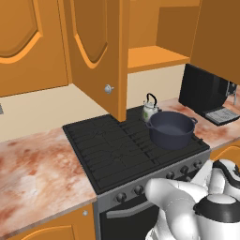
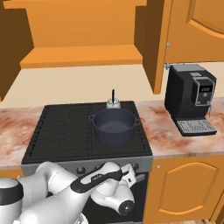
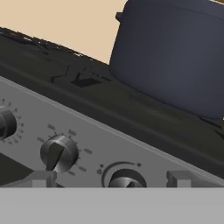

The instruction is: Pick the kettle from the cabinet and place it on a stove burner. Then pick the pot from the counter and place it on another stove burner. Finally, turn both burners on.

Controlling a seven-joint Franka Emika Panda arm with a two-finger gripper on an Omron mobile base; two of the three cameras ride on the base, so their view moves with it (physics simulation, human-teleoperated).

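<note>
A: Entry, stove station. Where do the task items sit?

B: The pot [image 1: 171, 130] stands on the right front section of the burners [image 1: 117, 150], upright, no lid. The kettle [image 1: 150, 108] stands just behind it on the right rear section, handle arched upward. From the right base camera the kettle [image 2: 113, 103] is partly hidden behind the pot [image 2: 114, 127]; whether the two touch, I cannot tell.

A: Cabinet?

B: The cabinet [image 1: 154, 57] hangs above the stove with its door [image 1: 96, 51] swung open; the knob [image 1: 108, 88] is visible near the door's lower edge. The shelf [image 2: 83, 57] is a flat orange board.

A: Arm position?

B: Low, in front of the range. The gripper [image 3: 114, 180] faces the control panel; two finger tips rise at the bottom of the hand camera, set wide apart. Jaws spread, pinching nothing.

A: What lies between them?

B: A round knob [image 3: 127, 178] sits between the tips at the lower edge. A second knob [image 3: 59, 153] is to its left in that view, a third [image 3: 6, 124] at the far left edge. The pot [image 3: 175, 52] looms above the panel, on the grate.

A: Surroundings?

B: The marbled desk [image 1: 37, 173] runs on both sides of the stove. A black coffee machine [image 2: 191, 98] stands on the desk right of the stove, well apart from the pot.
</note>
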